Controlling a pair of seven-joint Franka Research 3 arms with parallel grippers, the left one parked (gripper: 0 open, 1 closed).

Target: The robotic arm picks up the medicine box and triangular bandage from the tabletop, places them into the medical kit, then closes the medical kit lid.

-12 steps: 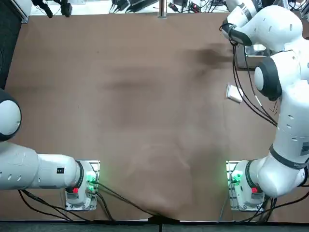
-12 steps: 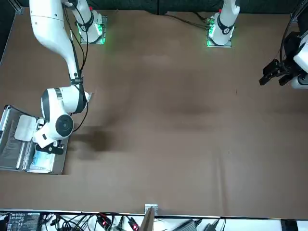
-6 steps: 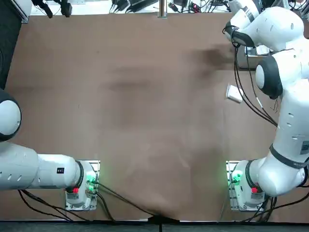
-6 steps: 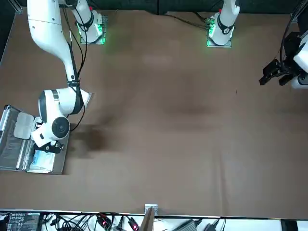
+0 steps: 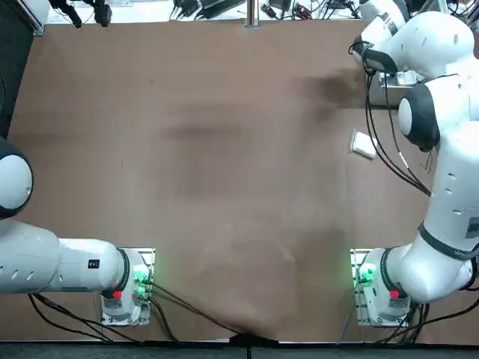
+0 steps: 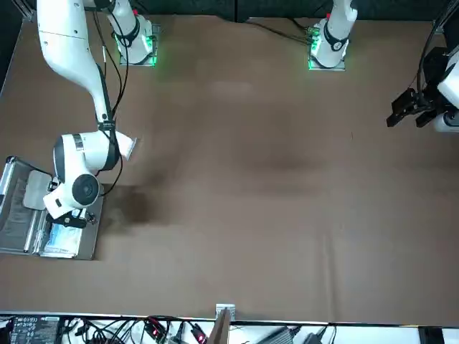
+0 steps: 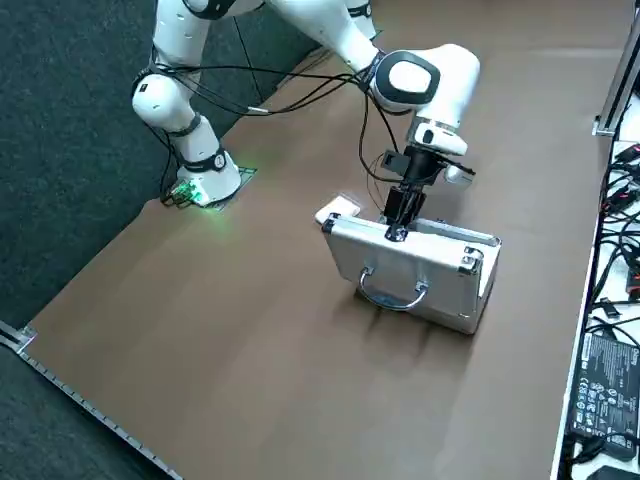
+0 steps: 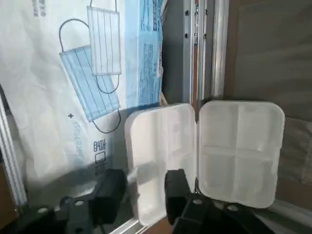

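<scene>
Jaws [image 8: 146,187] apart above open case [image 7: 412,268].

Silver aluminium case [image 7: 405,265] open on brown table [image 5: 224,187]; blue-and-white plastic mask packet [image 8: 53,97] inside, white plastic two-halved box [image 8: 239,161] across hinge, black right gripper [image 8: 145,183] above. Small white block [image 5: 363,144] baseward.

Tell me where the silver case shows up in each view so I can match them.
Top: case at upper right, partly hidden by the arm.
Front: at the left edge, lying open.
Right side: right of centre, handle facing the camera.
Right wrist: close up; metal rims show, right gripper over it, fingers apart.
Landmark: small white block near the case, in all but the wrist view.
</scene>
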